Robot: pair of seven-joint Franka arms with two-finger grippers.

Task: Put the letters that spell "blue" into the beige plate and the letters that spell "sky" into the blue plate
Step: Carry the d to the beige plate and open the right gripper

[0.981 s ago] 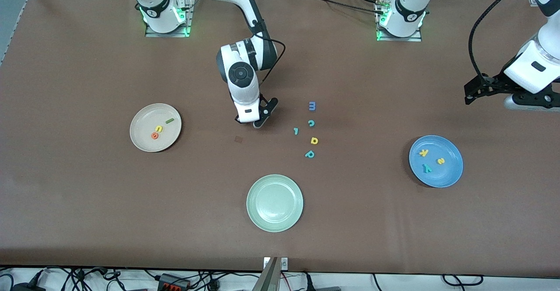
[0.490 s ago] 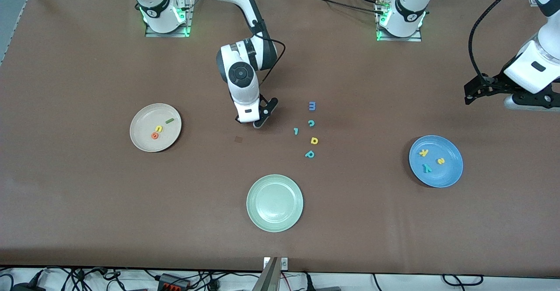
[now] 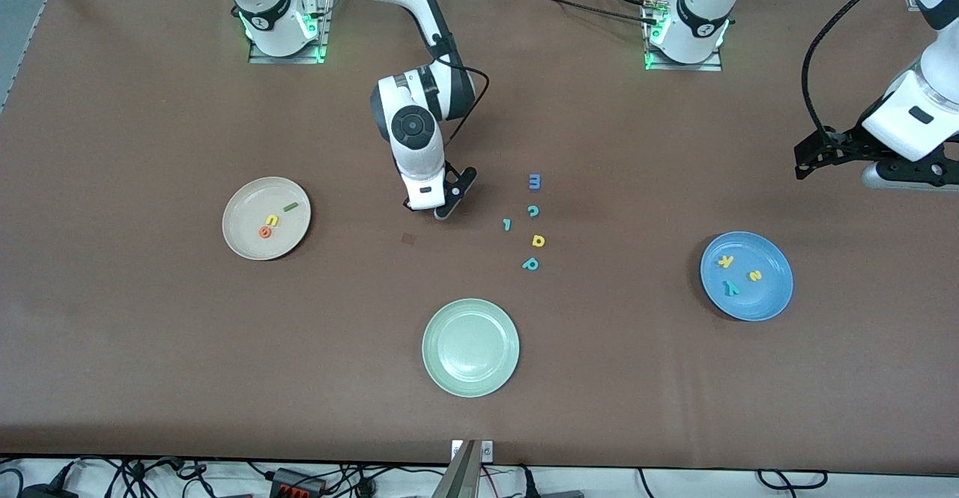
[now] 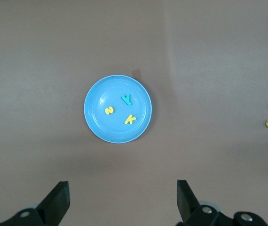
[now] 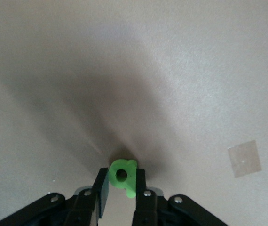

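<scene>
My right gripper point(image 3: 442, 210) is low at the table's middle, shut on the green b point(image 5: 123, 175), which sits between its fingers point(image 5: 102, 188). The front view hides the b. The beige plate point(image 3: 241, 237) holds the dark green l point(image 3: 291, 206), yellow u point(image 3: 272, 220) and orange e point(image 3: 265, 232). The blue plate point(image 3: 773, 300) holds the yellow k point(image 3: 725, 261), yellow s point(image 3: 755, 275) and teal y point(image 3: 731, 287). My left gripper point(image 3: 813, 155) waits open in the air at the left arm's end of the table. Its wrist view shows the blue plate point(image 4: 98, 129) under it.
Loose letters lie beside my right gripper, toward the left arm's end: blue m point(image 3: 534, 181), teal c point(image 3: 533, 211), a small teal piece point(image 3: 507, 224), yellow d point(image 3: 538, 240), teal p point(image 3: 530, 263). A pale green plate point(image 3: 470, 347) sits nearer the front camera.
</scene>
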